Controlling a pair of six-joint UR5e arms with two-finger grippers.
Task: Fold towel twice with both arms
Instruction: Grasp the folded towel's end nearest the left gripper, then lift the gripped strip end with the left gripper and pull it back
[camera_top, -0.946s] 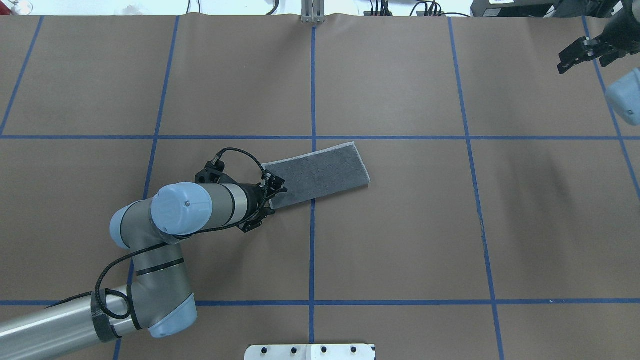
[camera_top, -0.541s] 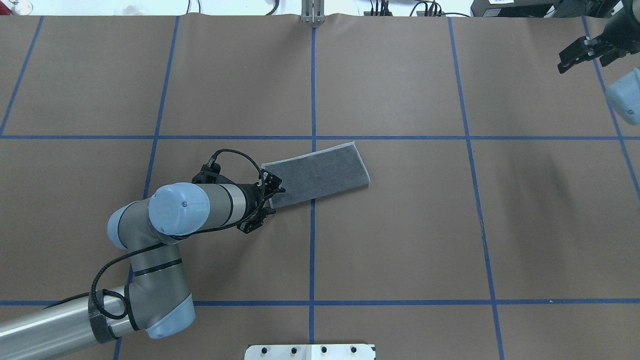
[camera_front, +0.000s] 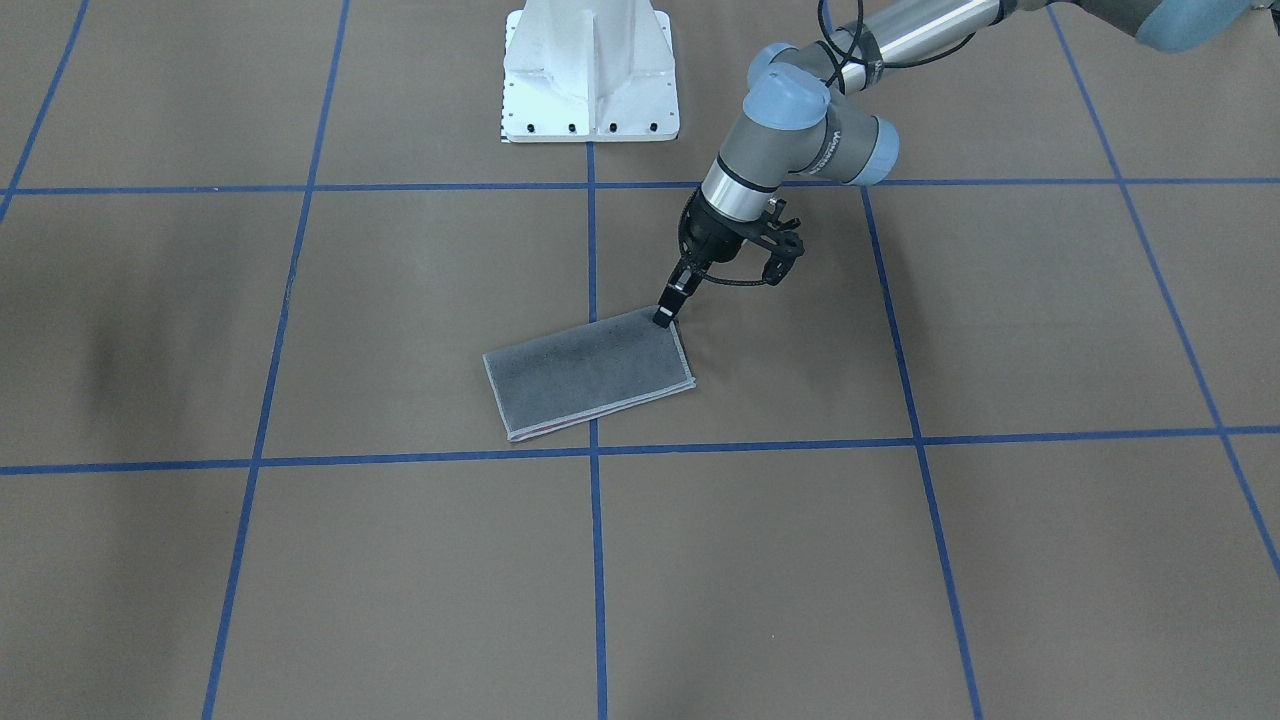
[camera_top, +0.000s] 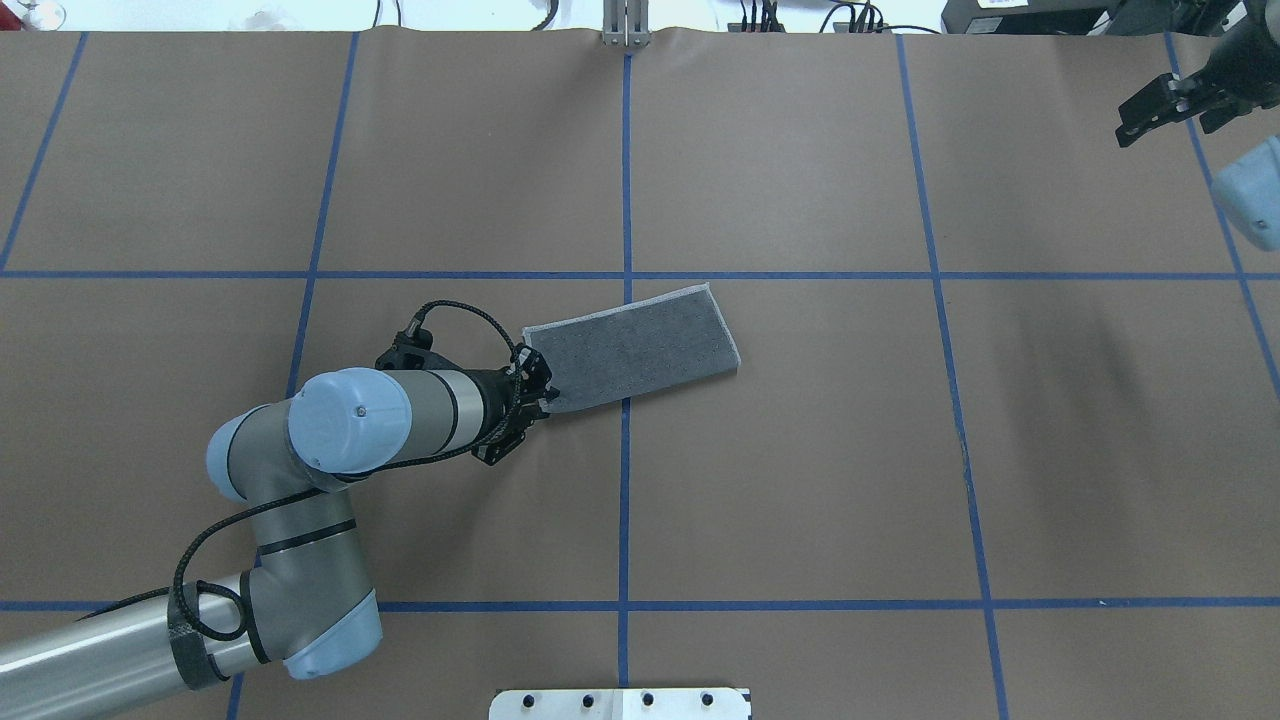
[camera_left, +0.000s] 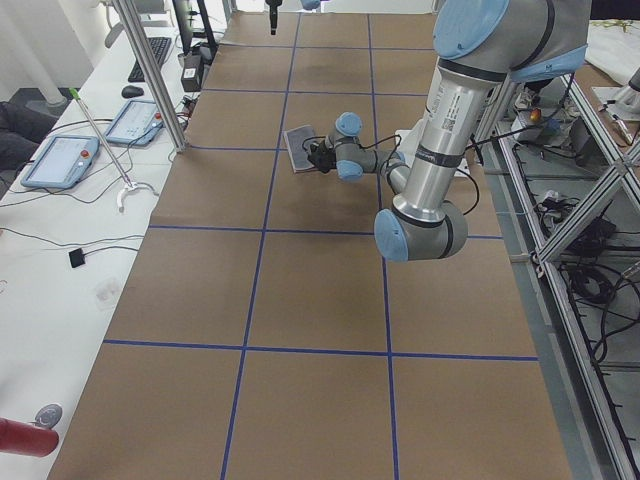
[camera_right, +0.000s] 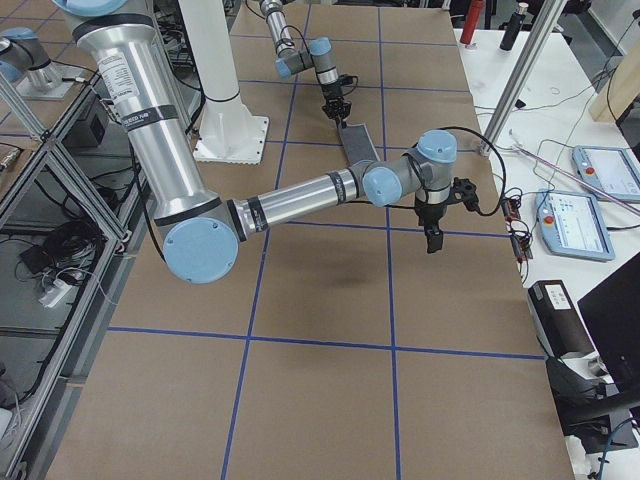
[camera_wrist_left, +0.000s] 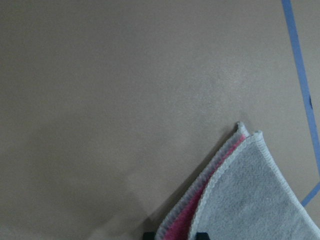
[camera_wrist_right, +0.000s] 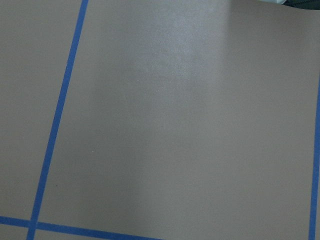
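1. The overhead exterior view looks forward and down from behind the robot, high above the table (camera_top: 800, 480).
2. The front-facing view looks steeply down from the far side toward the white pedestal (camera_front: 590, 70); both share the towel (camera_front: 588, 372) mid-table.
3. The side views look along the table from its left and right ends.
4. The left wrist view sits close over a towel corner; the right wrist view faces bare table.

Brown paper (camera_top: 800, 450) all over the table, squared off with blue tape (camera_top: 800, 604). White bolted stand (camera_front: 590, 70) at one edge. Side bench (camera_left: 60, 260) has two tablets (camera_left: 62, 160) and a keyboard (camera_left: 158, 55).
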